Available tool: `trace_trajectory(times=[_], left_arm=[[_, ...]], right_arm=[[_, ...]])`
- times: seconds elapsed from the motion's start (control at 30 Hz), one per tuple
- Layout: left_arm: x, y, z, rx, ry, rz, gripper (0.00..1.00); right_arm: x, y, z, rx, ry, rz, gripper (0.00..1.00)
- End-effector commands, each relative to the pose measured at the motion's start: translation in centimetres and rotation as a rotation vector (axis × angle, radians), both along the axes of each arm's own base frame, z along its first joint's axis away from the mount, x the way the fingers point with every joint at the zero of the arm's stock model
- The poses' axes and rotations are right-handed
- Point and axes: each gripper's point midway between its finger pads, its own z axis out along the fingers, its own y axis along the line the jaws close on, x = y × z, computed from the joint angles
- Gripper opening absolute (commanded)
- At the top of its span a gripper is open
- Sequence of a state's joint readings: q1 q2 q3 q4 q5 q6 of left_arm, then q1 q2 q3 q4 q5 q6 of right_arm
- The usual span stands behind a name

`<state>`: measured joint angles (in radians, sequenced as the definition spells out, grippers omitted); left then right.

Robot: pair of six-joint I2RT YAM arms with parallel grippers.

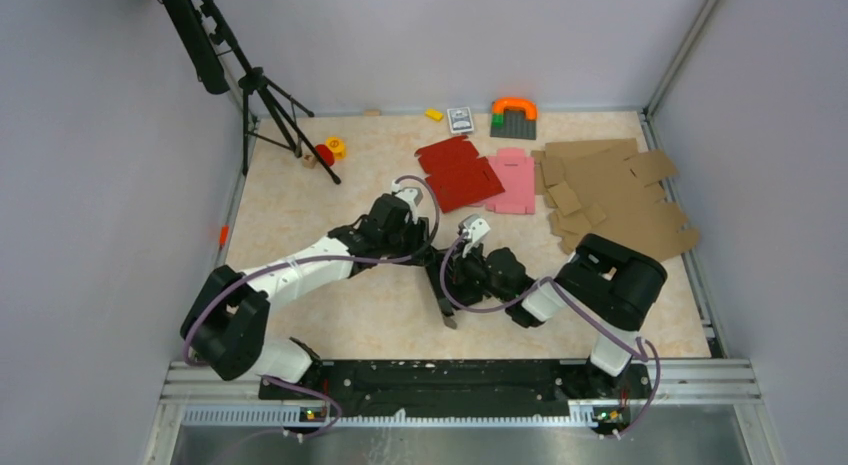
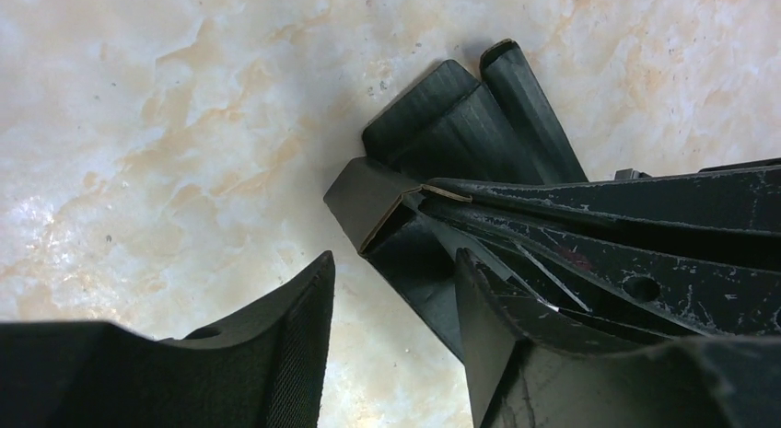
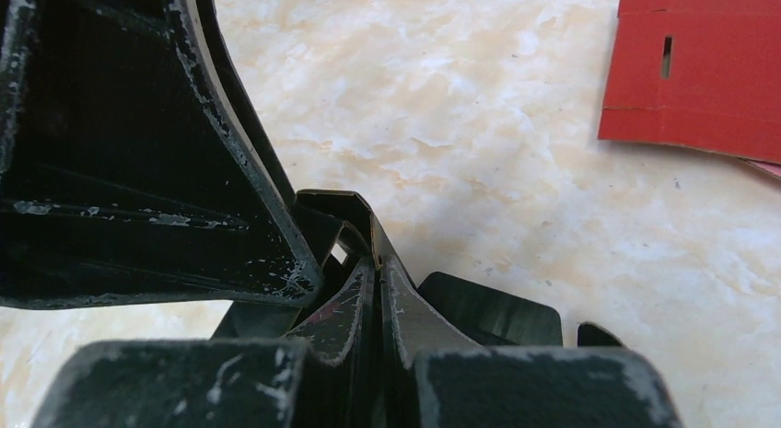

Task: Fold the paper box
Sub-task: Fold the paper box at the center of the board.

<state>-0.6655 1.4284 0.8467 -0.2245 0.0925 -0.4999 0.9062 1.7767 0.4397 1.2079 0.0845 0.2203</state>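
Status, left to right: your left pincer is partly spread, not clamping. One upturned wall of the paper box sits in its gap, closer to the right-hand finger, with bare tabletop showing on the other side. The box is mid-tabletop, between the two arms and right at both wrists. Your right pincer is closed tight on a thin edge of the box, pinching a panel where it meets that wall. My read on progress: early. One wall looks creased up and a corner is starting to form, but the ribbed flaps behind it are splayed out flat. I can't see any tab tucked or any second wall standing. Remaining walls, tabs and lid all look still to do. The red blank and pink blank lie flat near the middle, just beyond the grippers, with the brown cardboard blanks off to the right.
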Motion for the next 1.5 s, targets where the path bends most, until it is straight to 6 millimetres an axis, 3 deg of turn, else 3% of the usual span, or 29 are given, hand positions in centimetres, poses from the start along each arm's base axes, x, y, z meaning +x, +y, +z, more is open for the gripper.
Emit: trace_trajectory(times=[0.0, 0.27, 0.47, 0.67, 0.93, 1.03, 1.07, 1.13, 1.23, 1.37, 1.47], left_arm=[[0.3, 1.0, 0.1, -0.011, -0.028, 0.052, 0.53], [0.5, 1.0, 0.4, -0.033, -0.058, 0.052, 0.68], [0.5, 0.7, 0.2, -0.049, -0.118, -0.014, 0.66], [0.3, -0.7, 1.0, -0.112, -0.168, -0.098, 0.56], [-0.1, -0.7, 0.5, -0.119, -0.162, -0.109, 0.51], [-0.4, -0.7, 0.9, -0.128, -0.169, -0.121, 0.53], [-0.5, -0.7, 1.0, -0.124, -0.170, -0.125, 0.58], [-0.4, -0.4, 1.5, -0.113, -0.172, -0.118, 0.68], [-1.0, -0.1, 2.3, -0.102, -0.164, -0.123, 0.74], [-1.3, 1.0, 2.7, -0.036, -0.124, -0.108, 0.76], [-0.6, 3.9, 2.7, 0.110, -0.137, -0.001, 0.74]], right_arm=[[-1.3, 2.2, 1.0, 0.063, 0.019, 0.064, 0.00], [-1.6, 2.0, 1.1, 0.082, 0.005, 0.073, 0.00], [-1.9, 2.2, 1.3, 0.091, 0.001, 0.096, 0.00], [-2.2, 2.3, 1.6, 0.108, -0.008, 0.110, 0.00], [-2.3, 2.1, 1.7, 0.126, 0.008, 0.106, 0.00], [-2.2, 2.4, 1.4, 0.110, 0.034, 0.104, 0.00], [-2.0, 2.4, 1.3, 0.101, 0.037, 0.099, 0.00], [-1.6, 2.0, 1.3, 0.088, 0.031, 0.070, 0.00], [-1.2, 1.4, 1.6, 0.071, 0.002, 0.037, 0.00], [-0.8, 1.1, 2.2, 0.032, -0.042, 0.030, 0.00], [-0.7, 0.7, 2.5, 0.004, -0.067, 0.025, 0.00]])
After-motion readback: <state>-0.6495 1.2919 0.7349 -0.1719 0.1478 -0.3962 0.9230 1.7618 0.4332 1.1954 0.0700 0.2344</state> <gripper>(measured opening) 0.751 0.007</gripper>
